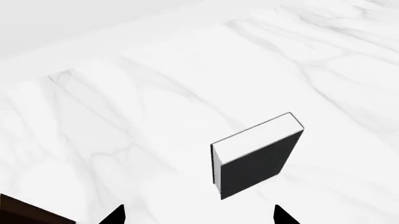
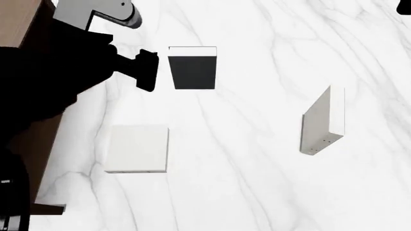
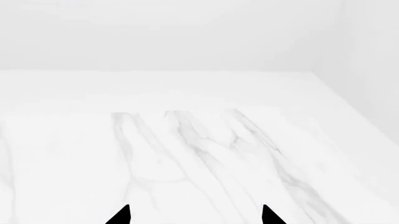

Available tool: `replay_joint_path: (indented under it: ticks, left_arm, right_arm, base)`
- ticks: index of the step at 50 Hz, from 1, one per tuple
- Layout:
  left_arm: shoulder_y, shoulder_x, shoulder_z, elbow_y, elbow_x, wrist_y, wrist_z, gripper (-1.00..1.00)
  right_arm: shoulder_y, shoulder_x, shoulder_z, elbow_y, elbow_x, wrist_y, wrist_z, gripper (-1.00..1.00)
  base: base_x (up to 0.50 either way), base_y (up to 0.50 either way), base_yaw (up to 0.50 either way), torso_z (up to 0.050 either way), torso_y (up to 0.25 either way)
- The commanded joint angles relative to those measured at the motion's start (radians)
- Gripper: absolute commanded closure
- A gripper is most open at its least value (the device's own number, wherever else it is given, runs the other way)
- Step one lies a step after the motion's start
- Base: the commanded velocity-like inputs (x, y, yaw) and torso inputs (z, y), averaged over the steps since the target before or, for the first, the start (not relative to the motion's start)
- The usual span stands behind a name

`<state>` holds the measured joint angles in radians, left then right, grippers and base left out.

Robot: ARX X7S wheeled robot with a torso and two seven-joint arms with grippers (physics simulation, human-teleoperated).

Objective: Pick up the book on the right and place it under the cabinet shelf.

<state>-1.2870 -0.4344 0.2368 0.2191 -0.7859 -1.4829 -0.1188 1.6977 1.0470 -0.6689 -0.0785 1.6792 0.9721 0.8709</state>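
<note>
Book (image 2: 136,148) shows in head view; left wrist sees black book (image 1: 257,156).

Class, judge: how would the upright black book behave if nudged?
The black book stands on a narrow edge, so it would probably topple rather than slide. Its flat, straight faces suggest it stays stiff. The marble table looks smooth, so it may skid.
</note>
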Motion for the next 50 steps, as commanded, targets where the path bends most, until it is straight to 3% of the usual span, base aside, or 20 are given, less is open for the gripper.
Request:
replay_joint_path:
  ticks: [1, 14, 50]
  left_arm:
    - [0.103, -0.045, -0.043, 0.146, -0.332, -0.081, -0.228, -1.0]
    - [0.174, -0.063, 0.003, 0.183, -0.539, -0.059, -0.377, -1.0]
    - [0.353, 0.03, 0.128, 0.218, -0.68, 0.044, -0.543, -1.0]
  right_arm:
    - [-0.003, 0.005, 0.004, -0.004, 0.01, 0.0, 0.001, -1.0]
    - [-0.023, 0.003, 0.004, -0.012, 0.01, -0.011, 0.002, -1.0]
    - [-0.076, 0.02, 0.011, -0.032, 0.013, -0.041, -0.005, -1.0]
  base:
    - [0.0, 0.0, 0.0, 0.0, 0.0]
    - [0.0, 0.0, 0.0, 0.0, 0.0]
    - [0.0, 0.0, 0.0, 0.0, 0.0]
